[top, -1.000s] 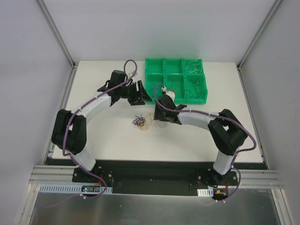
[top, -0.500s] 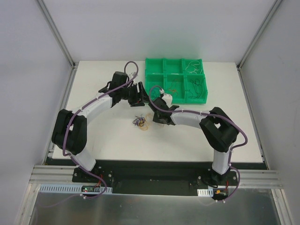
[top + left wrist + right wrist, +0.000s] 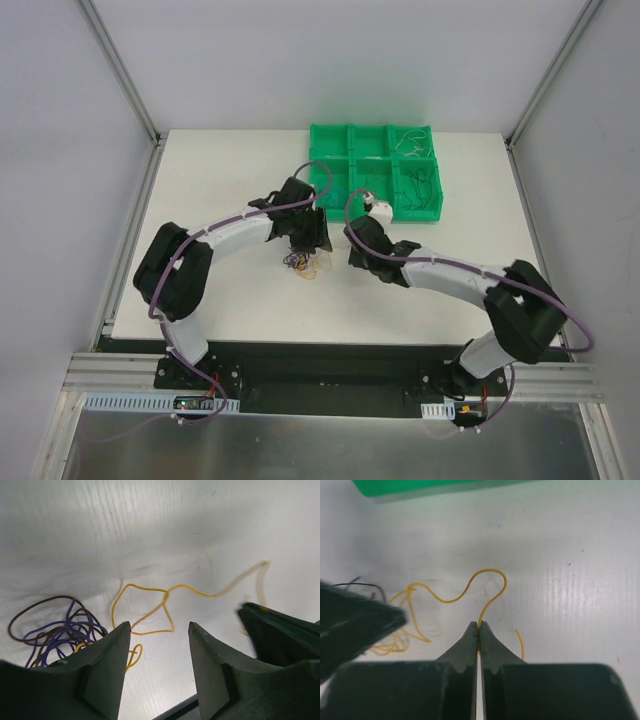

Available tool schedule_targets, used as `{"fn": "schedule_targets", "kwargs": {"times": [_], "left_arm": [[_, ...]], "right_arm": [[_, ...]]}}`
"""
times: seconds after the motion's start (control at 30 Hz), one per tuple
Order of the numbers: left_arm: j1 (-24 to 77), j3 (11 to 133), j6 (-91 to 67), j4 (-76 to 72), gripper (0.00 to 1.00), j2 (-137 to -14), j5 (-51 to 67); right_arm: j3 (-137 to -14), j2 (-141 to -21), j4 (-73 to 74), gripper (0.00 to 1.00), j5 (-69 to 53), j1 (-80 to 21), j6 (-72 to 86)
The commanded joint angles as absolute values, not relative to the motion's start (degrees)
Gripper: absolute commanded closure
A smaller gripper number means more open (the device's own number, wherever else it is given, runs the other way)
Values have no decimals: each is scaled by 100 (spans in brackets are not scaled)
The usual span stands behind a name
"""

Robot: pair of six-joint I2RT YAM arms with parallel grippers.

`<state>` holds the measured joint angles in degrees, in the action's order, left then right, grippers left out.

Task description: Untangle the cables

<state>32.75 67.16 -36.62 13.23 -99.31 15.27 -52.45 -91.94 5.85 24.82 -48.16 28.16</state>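
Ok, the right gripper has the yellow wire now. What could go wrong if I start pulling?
1. The yellow wire runs back toward the purple and brown knot, and the left gripper is open, holding nothing. A pull would likely drag the whole bunch.
2. The right gripper pinches the wire only at its very tips, so it may slip out.
3. The two grippers sit close together; a wide move could knock them.

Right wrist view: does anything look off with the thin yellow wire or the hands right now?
Nothing stands out. The right hand is shut on the thin yellow wire, which trails slack across the white table toward the tangle of purple and brown wires. The left hand hangs open just above that wire. No damage shows.
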Motion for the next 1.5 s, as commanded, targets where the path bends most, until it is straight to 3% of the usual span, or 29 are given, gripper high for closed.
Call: {"fn": "schedule_targets", "kwargs": {"times": [0.0, 0.2, 0.5, 0.67, 1.0, 1.47], "left_arm": [[3401, 6908, -3507, 1722, 52, -10458, 1151], [3401, 6899, -3542, 1802, 55, -10705, 1116], [3401, 7014, -3252, 1881, 54, -10626, 721], [3393, 7014, -3147, 1898, 53, -10556, 492], [3393, 7040, -2646, 1846, 41, -10178, 290], [3191, 7040, -2619, 1837, 37, -10081, 316]], "right_arm": [[-4966, -7790, 202, 99, 2697, -4825, 2365], [-5211, -6093, 1430, 100, 3567, -4527, 1574], [-5844, -4194, 2645, 100, 3674, -2884, 625], [-6546, -3912, 3041, 100, 4155, -2602, 63], [-7453, -3384, 2866, 100, 5553, -2593, -1273], [-8235, -3138, 2610, 100, 5678, -2601, -1767]]}}
